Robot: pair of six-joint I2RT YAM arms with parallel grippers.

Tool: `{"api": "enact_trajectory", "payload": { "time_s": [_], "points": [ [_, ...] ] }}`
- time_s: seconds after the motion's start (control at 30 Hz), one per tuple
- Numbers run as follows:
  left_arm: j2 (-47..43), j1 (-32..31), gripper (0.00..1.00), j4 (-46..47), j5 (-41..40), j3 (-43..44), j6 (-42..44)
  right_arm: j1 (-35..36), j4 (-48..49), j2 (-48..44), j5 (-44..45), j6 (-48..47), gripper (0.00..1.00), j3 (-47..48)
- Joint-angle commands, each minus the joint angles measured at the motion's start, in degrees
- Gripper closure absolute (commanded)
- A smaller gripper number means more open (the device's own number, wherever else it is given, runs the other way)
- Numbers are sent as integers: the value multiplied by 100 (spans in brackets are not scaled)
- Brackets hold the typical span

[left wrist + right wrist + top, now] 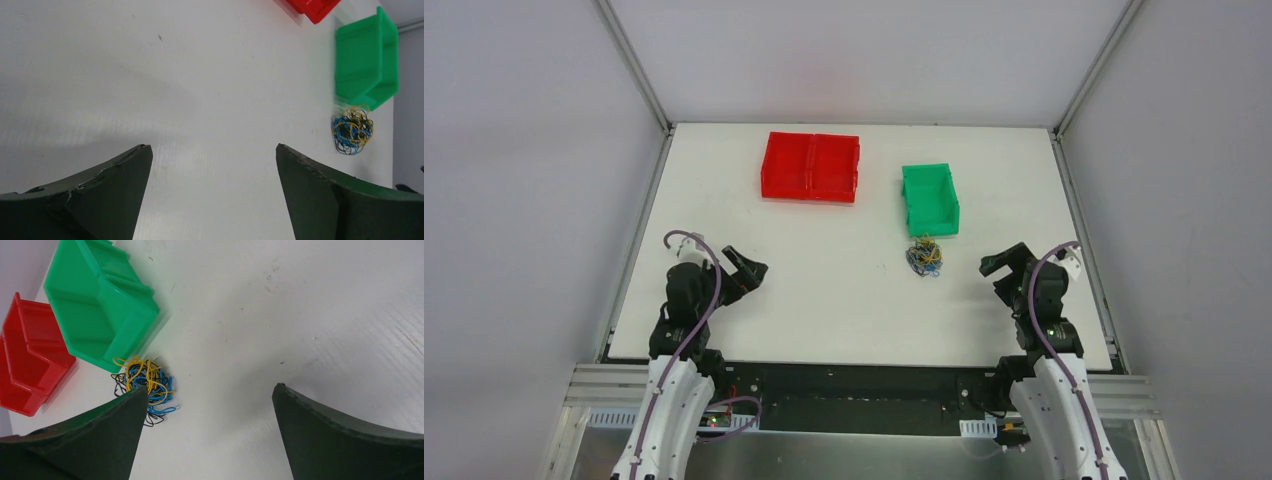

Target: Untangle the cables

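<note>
Overhead view of the white tabletop (844,310) with both arms at its near edge. The cables (924,256), a small loose ball of thin yellow, blue and black strands, lie right of centre, just at the near end of the green bin (930,199); whether they touch its wall cannot be told. A red bin (810,167) with two compartments stands to the left of the green one, near the far edge, apart from it. The left tool (746,270) hangs over the near left part of the tabletop, well apart from the cables, its jaws spread wide and holding nothing. The right tool (1004,262) hangs near the cables on their right, jaws likewise spread wide and holding nothing. In the right wrist view the tangle sits beside the tip of one finger (100,440), partly hidden behind it, with the green bin just beyond. In the left wrist view the tangle lies far off to the right of the fingers.
</note>
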Motion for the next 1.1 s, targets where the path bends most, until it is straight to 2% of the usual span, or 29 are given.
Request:
{"api": "enact_trajectory", "payload": {
  "time_s": [0.0, 0.13, 0.2, 0.23, 0.3, 0.4, 0.43, 0.57, 0.63, 0.93, 1.03, 1.07],
  "points": [
    [220, -188, 1, 548, 795, -13, 209, -18, 386, 43, -230, 217, 1, -59],
    [174, -194, 1, 839, 1219, -97, 273, -19, 670, 442, -476, 104, 1, -44],
    [111, -206, 1, 1010, 1236, -218, 232, 18, 600, 751, -1123, -218, 1, 203],
    [83, -206, 1, 1017, 1192, -229, 211, 140, 635, 939, -1417, -430, 1, 305],
    [101, -207, 1, 1069, 1216, -247, 211, 622, 638, 1298, -1293, -556, 1, 483],
    [264, -208, 1, 1148, 1271, -242, 192, 1460, 634, 1802, -735, -672, 14, 759],
    [338, -220, 1, 1157, 1314, -228, 191, 1677, 644, 1956, -552, -665, 15, 850],
    [525, -251, 2, 1315, 1432, -205, 197, 2274, 756, 2695, -276, -568, 30, 1321],
    [509, -254, 4, 1332, 1464, -220, 199, 2531, 759, 3193, 4, -538, 33, 1646],
    [252, -266, 6, 1442, 1520, -351, 193, 2627, 577, 4514, 839, -179, 59, 2515],
    [317, -260, 7, 1485, 1565, -343, 190, 2626, 624, 4837, 868, -127, 75, 2678],
    [319, -262, 7, 1490, 1582, -339, 190, 2625, 635, 4928, 883, -96, 77, 2701]
  ]
}}
